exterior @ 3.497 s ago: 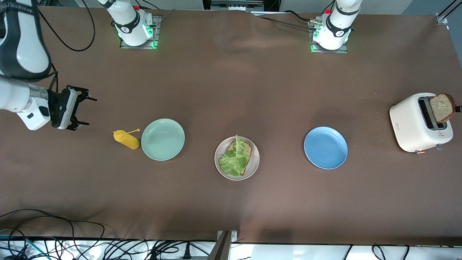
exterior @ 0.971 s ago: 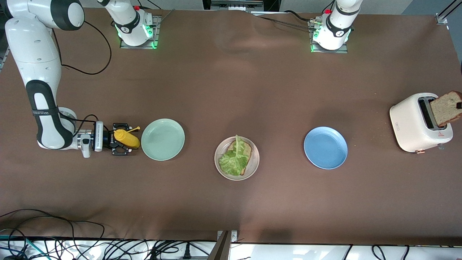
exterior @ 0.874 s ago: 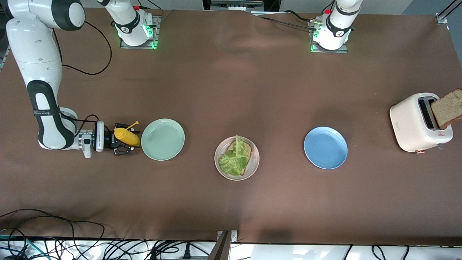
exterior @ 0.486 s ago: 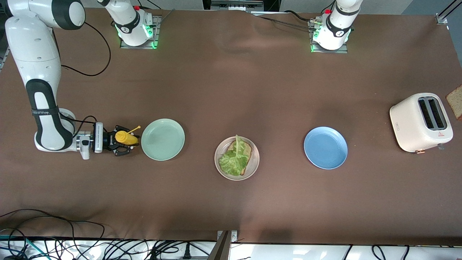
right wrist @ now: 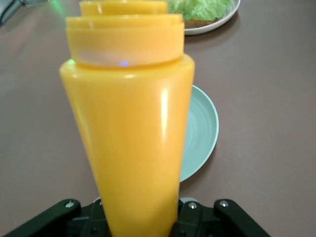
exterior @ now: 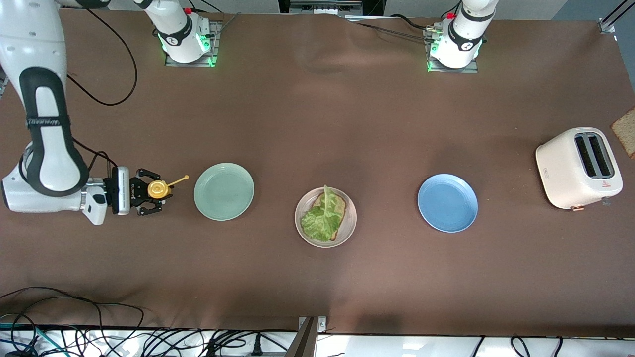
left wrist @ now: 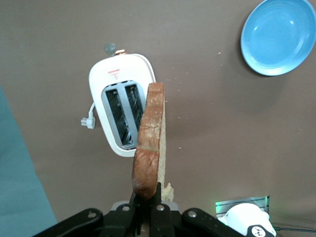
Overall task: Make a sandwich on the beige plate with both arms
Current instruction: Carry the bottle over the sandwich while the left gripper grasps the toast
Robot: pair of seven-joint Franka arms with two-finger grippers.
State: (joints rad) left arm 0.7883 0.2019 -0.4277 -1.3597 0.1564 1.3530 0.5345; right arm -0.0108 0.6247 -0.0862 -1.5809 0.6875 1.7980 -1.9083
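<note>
Brown bread slice (left wrist: 149, 143) stands pinched in left fingers (left wrist: 148, 210); right fingers (exterior: 147, 191) seemingly grip yellow bottle (exterior: 158, 189).

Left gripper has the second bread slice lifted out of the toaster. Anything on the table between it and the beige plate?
Only the blue plate lies between the toaster and the beige plate. It is flat and empty, so the bread slice, held in the air by the left gripper, should pass over it.

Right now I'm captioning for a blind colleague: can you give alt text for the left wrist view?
The left end effector holds a brown bread slice edge-on above a white two-slot toaster, with a blue plate on the brown table.
</note>
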